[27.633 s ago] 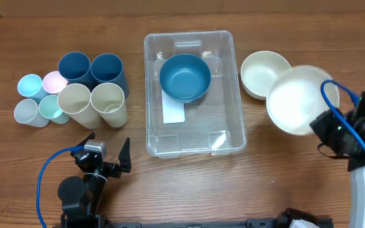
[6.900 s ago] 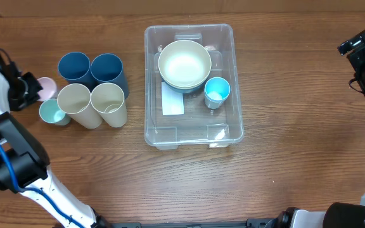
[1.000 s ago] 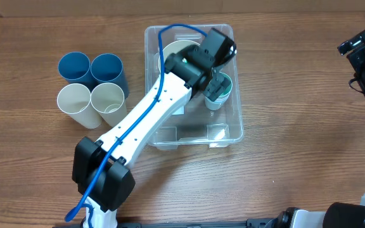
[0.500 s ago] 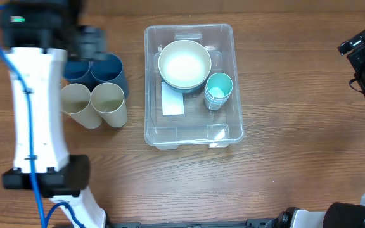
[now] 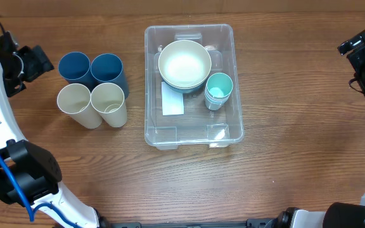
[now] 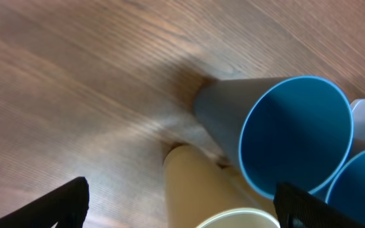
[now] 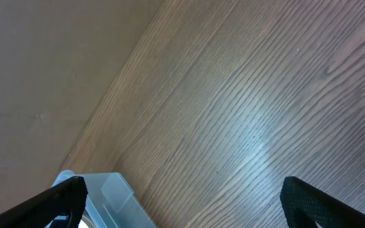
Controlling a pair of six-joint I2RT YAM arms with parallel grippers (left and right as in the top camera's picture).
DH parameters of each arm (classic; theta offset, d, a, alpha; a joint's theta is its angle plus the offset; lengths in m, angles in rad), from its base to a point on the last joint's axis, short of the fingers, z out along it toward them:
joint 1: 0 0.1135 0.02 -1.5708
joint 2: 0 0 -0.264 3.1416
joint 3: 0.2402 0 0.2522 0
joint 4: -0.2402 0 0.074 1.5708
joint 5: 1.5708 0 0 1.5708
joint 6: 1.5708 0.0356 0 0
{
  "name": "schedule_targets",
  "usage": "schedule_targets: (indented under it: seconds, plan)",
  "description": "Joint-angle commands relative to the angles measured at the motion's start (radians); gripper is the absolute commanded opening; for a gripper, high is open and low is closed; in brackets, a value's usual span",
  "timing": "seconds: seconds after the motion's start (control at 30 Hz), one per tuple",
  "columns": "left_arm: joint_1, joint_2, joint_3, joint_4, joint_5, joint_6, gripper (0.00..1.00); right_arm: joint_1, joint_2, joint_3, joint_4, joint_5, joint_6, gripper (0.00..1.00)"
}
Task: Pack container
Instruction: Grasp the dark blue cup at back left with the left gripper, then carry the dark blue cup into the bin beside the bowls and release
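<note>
I've swung the left gripper (image 5: 34,61) out of the container (image 5: 194,138) to the far left (jaws wide, beside the blue cups (image 5: 75,65)); the teal cup (image 5: 219,85) now tops the stack inside.

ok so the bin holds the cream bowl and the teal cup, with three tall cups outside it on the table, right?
No, four tall cups stand outside the container, not three: two dark blue cups and two cream cups, per the overhead view. The cream bowl and teal cup are in it.
</note>
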State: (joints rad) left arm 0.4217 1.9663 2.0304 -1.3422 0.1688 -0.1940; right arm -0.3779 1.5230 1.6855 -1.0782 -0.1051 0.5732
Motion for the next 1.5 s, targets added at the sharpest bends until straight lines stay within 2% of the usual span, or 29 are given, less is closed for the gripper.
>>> schedule_targets:
  seconds: [0.0, 0.1, 0.2, 0.27, 0.37, 0.43, 0.5, 0.67, 0.7, 0.9, 1.2, 1.37, 1.47]
  plan:
    - [-0.034, 0.008, -0.064, 0.067, 0.032, 0.042, 0.92, 0.001, -0.017, 0.003, 0.002, -0.001, 0.004, 1.00]
    - [-0.056, 0.008, -0.112, 0.132, 0.032, 0.042, 0.86, 0.001, -0.017, 0.003, 0.002, -0.001, 0.004, 1.00]
    - [-0.084, 0.008, -0.172, 0.198, 0.031, 0.041, 0.73, 0.001, -0.017, 0.003, 0.002, -0.001, 0.004, 1.00]
    - [-0.104, 0.008, -0.215, 0.241, 0.027, 0.040, 0.69, 0.001, -0.017, 0.003, 0.002, -0.001, 0.004, 1.00]
    - [-0.124, 0.008, -0.261, 0.279, -0.024, 0.003, 0.58, 0.001, -0.017, 0.003, 0.002, -0.001, 0.004, 1.00]
    - [-0.126, 0.008, -0.283, 0.297, -0.027, 0.002, 0.49, 0.001, -0.017, 0.003, 0.002, -0.001, 0.004, 1.00]
    - [-0.126, 0.008, -0.295, 0.298, -0.067, -0.030, 0.34, 0.001, -0.017, 0.003, 0.002, -0.001, 0.004, 1.00]
    - [-0.126, 0.008, -0.296, 0.284, -0.163, -0.103, 0.14, 0.001, -0.017, 0.003, 0.002, -0.001, 0.004, 1.00]
    - [-0.125, 0.008, -0.296, 0.282, -0.187, -0.129, 0.04, 0.001, -0.017, 0.003, 0.002, -0.001, 0.004, 1.00]
    - [-0.107, -0.002, -0.249, 0.254, -0.219, -0.151, 0.04, 0.001, -0.017, 0.003, 0.002, -0.001, 0.004, 1.00]
    - [-0.095, -0.097, 0.097, 0.100, -0.225, -0.105, 0.04, 0.001, -0.017, 0.003, 0.002, -0.001, 0.004, 1.00]
    - [-0.130, -0.148, 0.232, 0.029, -0.079, -0.034, 0.04, 0.001, -0.017, 0.003, 0.002, -0.001, 0.004, 1.00]
    - [-0.214, -0.205, 0.277, -0.016, -0.028, 0.027, 0.04, 0.001, -0.017, 0.003, 0.002, -0.001, 0.004, 1.00]
